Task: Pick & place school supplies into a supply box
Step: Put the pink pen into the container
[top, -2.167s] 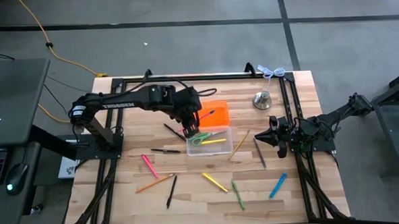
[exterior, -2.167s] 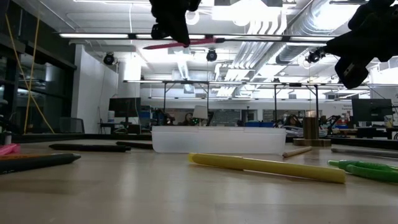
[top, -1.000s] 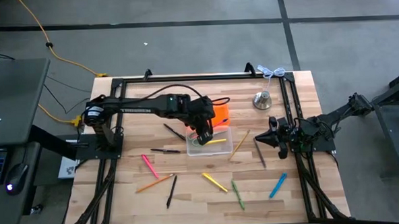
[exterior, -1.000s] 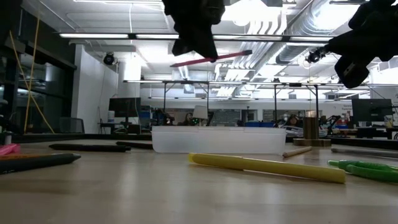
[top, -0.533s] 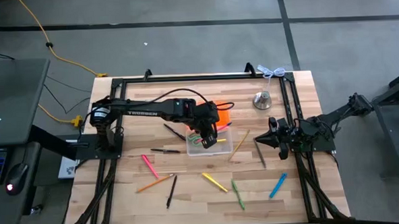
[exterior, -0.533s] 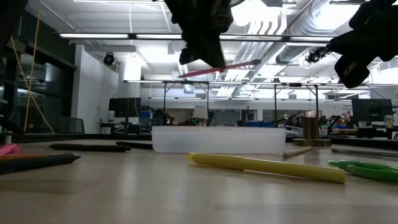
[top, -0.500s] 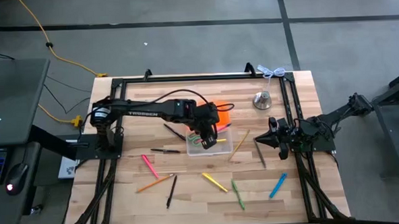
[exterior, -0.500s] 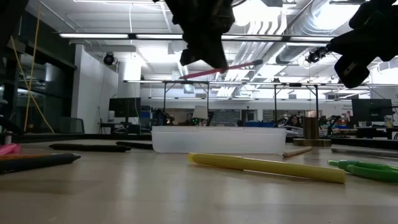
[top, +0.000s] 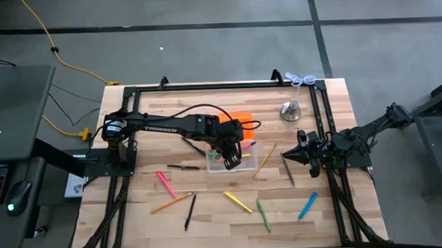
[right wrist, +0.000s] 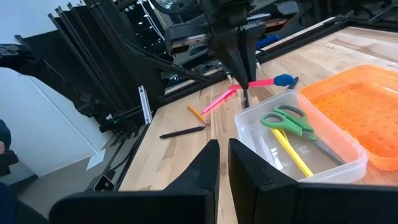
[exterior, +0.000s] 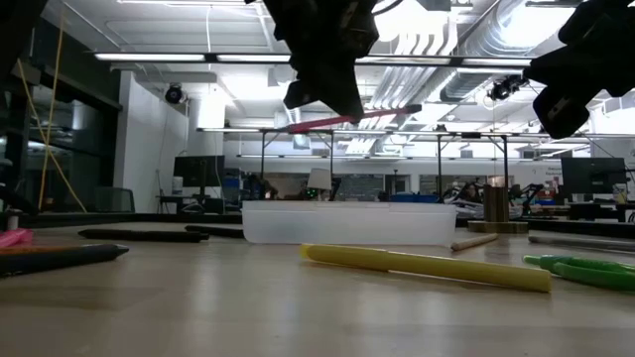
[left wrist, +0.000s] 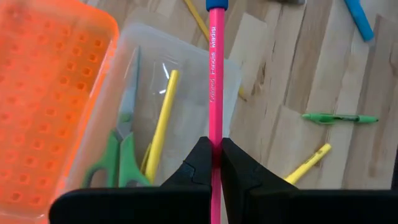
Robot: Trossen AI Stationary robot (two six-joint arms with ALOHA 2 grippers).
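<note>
The supply box [top: 232,156] near table centre already holds green-handled scissors [left wrist: 118,163] and a yellow pencil [left wrist: 160,118], and the left gripper [top: 229,153], fingers clamped on a pink pencil [left wrist: 215,81], hangs above it. Roughly ten supplies are left on the table from 3 round to 9 o'clock, among them a blue marker [top: 307,205] and a green pen [top: 263,215]. The right gripper [top: 297,153] waits at 3 o'clock, fingers together and empty.

Scissors [left wrist: 118,163] and pencil [left wrist: 160,118] inside box [left wrist: 186,106]
</note>
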